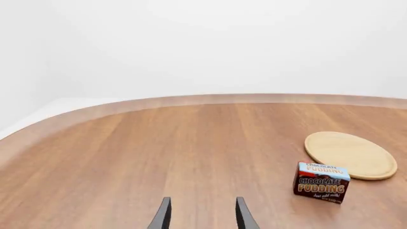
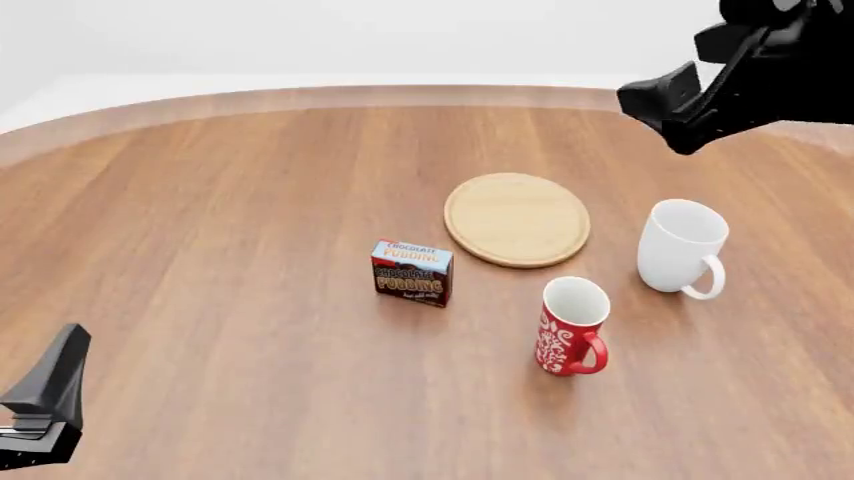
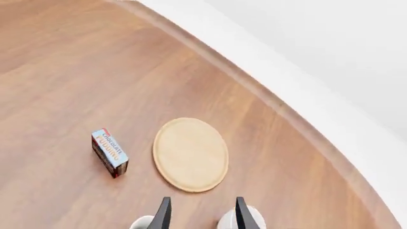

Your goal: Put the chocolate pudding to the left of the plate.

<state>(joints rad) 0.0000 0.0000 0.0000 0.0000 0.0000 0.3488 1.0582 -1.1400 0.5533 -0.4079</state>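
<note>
well, starting at my left: my left gripper (image 2: 47, 400) sits low at the near left corner of the table (image 2: 200, 200), fingers apart with nothing between them, as my left wrist view shows (image 1: 200, 214). ahead of it and off to its right, well apart, stands the pudding box (image 2: 411, 272), upright on the wood, its printed face turned toward my side of the table. its long axis runs roughly left to right across the table, only slightly skewed, so the thin way through it runs front to back. just beside it, on its far right, lies the plate (image 2: 517, 219); the two look close but not touching, with a sliver of wood between them in my right wrist view. so the box already lies to the plate's left and a little nearer to me. further right come the red mug (image 2: 571, 326), nearer me, and the white mug (image 2: 682, 246), beside the plate. last, my right gripper (image 3: 200, 214) hangs high over the far right of the table, fingers apart and empty, looking down on the plate and box. i judge my left arm has the clearer way to the box, since the mugs stand on the right arm's side, and pinching across the thin side looks easiest if any nudge is needed.
</note>
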